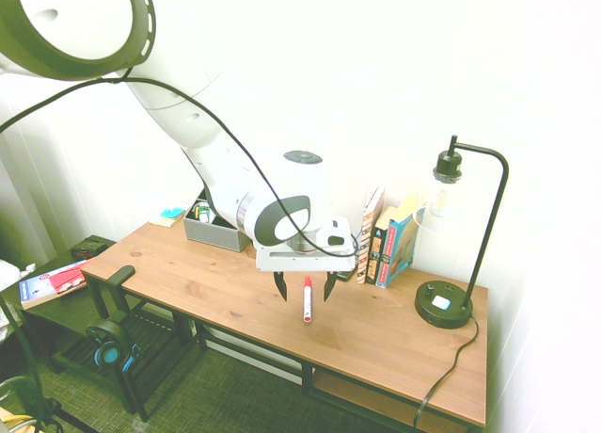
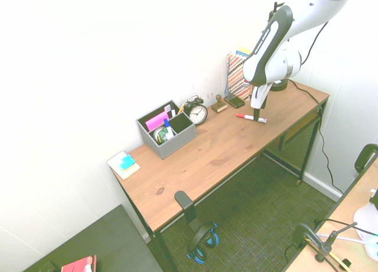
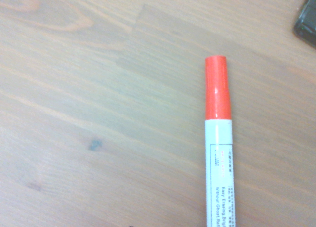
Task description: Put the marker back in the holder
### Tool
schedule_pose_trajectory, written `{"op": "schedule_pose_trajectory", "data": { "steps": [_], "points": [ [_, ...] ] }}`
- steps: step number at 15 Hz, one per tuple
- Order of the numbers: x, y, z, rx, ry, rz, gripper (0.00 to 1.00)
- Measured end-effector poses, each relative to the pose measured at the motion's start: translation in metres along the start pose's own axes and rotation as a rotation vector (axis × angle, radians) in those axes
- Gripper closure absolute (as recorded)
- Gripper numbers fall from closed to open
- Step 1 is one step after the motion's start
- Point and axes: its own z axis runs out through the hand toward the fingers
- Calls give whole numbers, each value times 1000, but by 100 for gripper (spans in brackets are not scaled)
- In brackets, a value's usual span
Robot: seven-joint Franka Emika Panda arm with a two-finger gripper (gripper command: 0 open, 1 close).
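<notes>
The slim marker with white barrel and red cap (image 1: 308,299) lies on the brown wooden desk top (image 2: 195,159), and in the first exterior view it shows between my two dark fingers, which stand one on each side of it. In the wrist view its red cap and printed white barrel are seen sharply, and its long axis runs across the line that joins my fingers. So I judge that I do not need much turning: I should go down a little, if there is height left, and then close on the barrel from both sides. Little height is left, a few centimetres at most.

My white and black two-finger gripper (image 1: 306,299) is spread wide, and it holds nothing. I cannot see that either finger touches the marker. If I close away from the middle of the barrel, I think the marker could tip or swing in my grip.

Further from me, on the wall side, stands the patterned book (image 2: 237,77), with the flat black object (image 2: 234,101) lying near it. Past the round black alarm clock (image 2: 196,113), well apart from me, is the grey rectangular organiser box (image 2: 177,143), where the marker must go afterwards.
</notes>
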Motion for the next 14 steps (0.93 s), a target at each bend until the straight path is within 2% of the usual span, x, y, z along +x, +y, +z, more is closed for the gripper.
{"op": "schedule_pose_trajectory", "data": {
  "steps": [14],
  "points": [
    [10, -2, 25, -8, -20, -6, 100]
  ]
}}
